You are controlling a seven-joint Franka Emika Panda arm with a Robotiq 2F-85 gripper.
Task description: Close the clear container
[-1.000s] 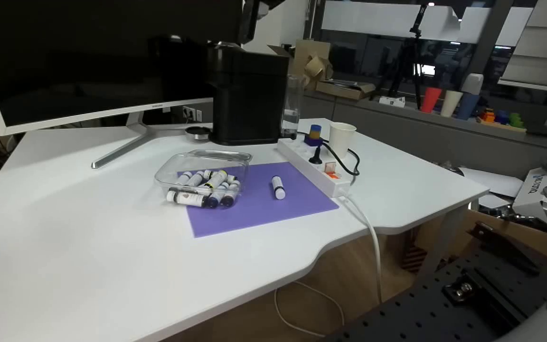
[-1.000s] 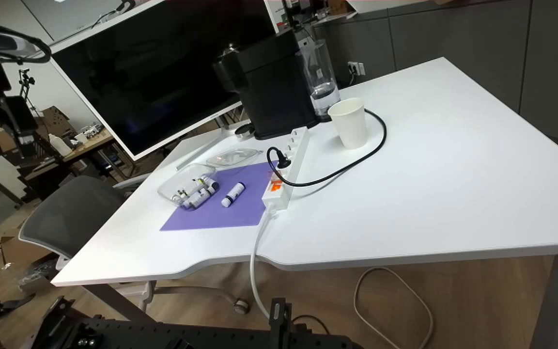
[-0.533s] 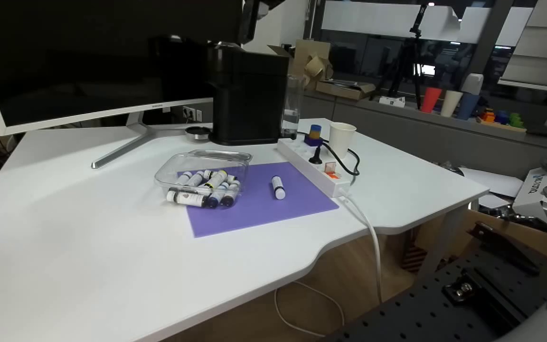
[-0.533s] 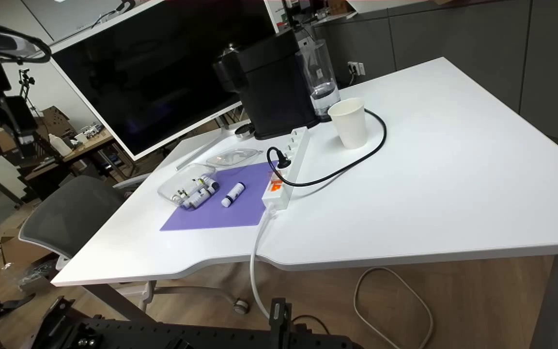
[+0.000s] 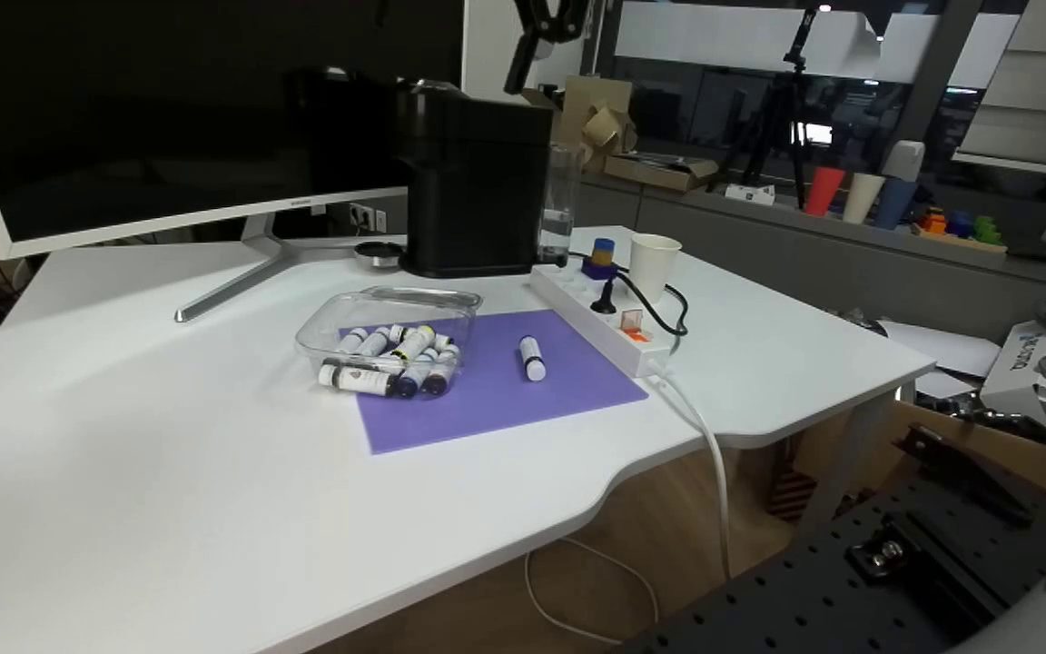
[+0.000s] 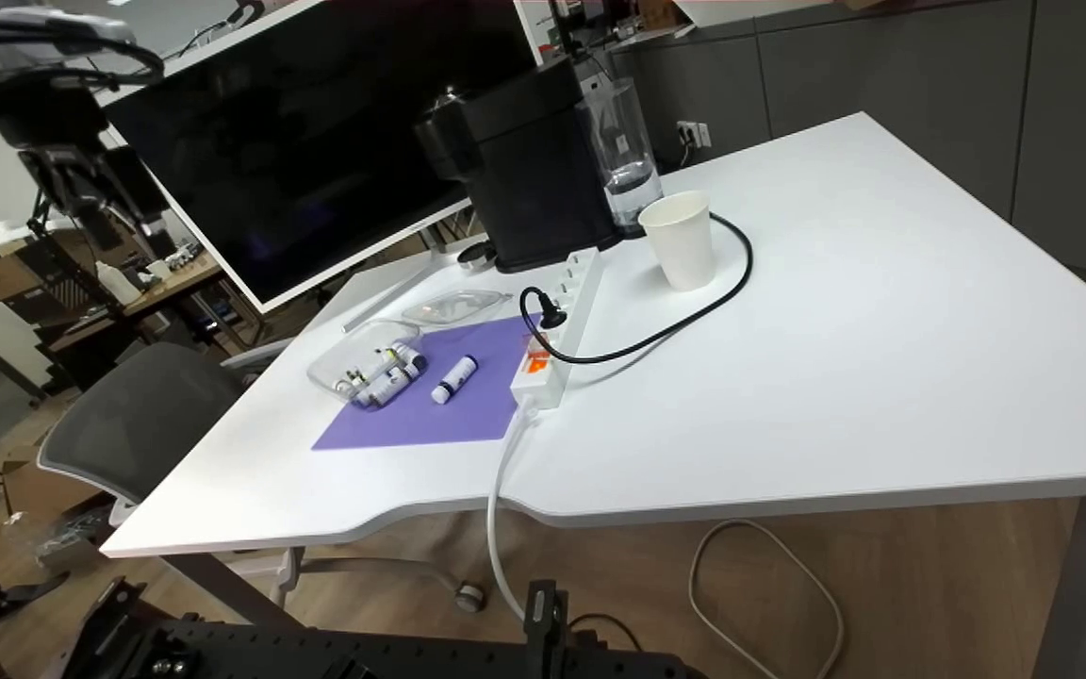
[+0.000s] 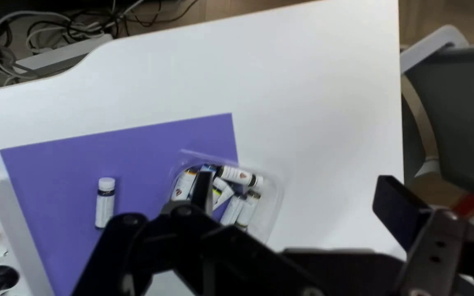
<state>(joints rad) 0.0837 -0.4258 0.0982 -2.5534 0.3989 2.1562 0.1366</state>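
Observation:
The clear container [image 5: 312,338] sits without a cover on the desk, partly on a purple mat, and holds several small white-labelled vials [image 5: 414,345]. It also shows in an exterior view [image 6: 326,363] and in the wrist view [image 7: 269,211], partly hidden there by a finger. A clear lid [image 6: 453,306] lies on the desk just behind the container; it is partly hidden behind it in an exterior view [image 5: 428,295]. My gripper [image 7: 294,189] is open and empty, high above the desk. It shows at the upper left in an exterior view [image 6: 133,236].
One loose vial [image 5: 532,358] lies on the purple mat [image 5: 487,400]. A white power strip [image 5: 600,318] with a black plug and cable borders the mat. A paper cup [image 6: 680,240], a tall black machine [image 5: 478,182] and a large monitor [image 5: 169,118] stand around the back.
Over the last half second my gripper has moved right and changed its pose in both exterior views, still high up. The container, lid and vials have not moved.

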